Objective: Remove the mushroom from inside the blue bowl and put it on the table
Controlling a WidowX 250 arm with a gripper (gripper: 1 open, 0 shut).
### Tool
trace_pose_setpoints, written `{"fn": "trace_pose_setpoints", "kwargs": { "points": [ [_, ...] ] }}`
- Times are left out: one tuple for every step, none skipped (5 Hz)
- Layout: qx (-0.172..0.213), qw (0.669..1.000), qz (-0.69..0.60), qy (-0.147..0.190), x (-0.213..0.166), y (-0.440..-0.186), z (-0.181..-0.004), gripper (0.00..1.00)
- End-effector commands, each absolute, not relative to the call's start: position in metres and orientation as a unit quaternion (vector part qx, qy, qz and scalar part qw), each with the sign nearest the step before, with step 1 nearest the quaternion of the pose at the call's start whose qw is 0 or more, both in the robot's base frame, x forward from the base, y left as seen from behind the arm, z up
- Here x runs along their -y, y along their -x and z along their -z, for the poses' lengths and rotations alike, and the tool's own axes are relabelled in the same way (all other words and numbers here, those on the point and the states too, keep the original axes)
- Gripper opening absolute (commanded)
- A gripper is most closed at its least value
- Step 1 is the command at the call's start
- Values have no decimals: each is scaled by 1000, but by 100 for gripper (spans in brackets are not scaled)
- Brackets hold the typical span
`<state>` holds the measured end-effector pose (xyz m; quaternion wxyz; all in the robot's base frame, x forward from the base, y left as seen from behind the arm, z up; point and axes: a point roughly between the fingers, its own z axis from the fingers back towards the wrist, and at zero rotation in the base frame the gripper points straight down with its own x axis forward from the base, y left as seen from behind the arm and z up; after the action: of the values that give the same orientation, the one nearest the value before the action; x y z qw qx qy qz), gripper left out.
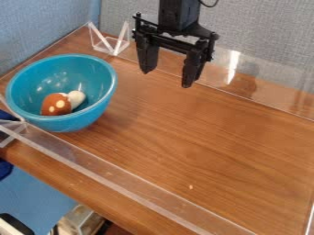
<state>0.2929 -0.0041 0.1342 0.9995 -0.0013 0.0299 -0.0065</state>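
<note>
Brown wood-grain table (pixel 208 128) carries the blue bowl (pixel 95 96) at left, with the orange-capped, cream-stemmed mushroom (pixel 61 103) lying inside it. Well right of it, the black claw (pixel 168 75) hangs empty, jaws spread.

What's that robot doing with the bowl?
The robot arm's hand hangs open above the brown table, pointing down and holding nothing. Off to its left in the picture sits the blue bowl, and a little toy mushroom with an orange-brown cap lies on its side inside. The hand isn't over the bowl, so the mushroom hasn't been taken out and put on the table.
</note>
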Motion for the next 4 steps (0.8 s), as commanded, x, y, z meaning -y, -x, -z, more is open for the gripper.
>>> {"fn": "trace_pose_setpoints", "kwargs": {
  "points": [
    [-37,999,20,1,6,-287,-129,100],
    [-42,999,-12,-2,-20,-275,-113,100],
    [-33,998,-45,-6,-56,-264,-103,100],
    [-20,998,-53,-9,-99,-257,-102,100]
  ]
}}
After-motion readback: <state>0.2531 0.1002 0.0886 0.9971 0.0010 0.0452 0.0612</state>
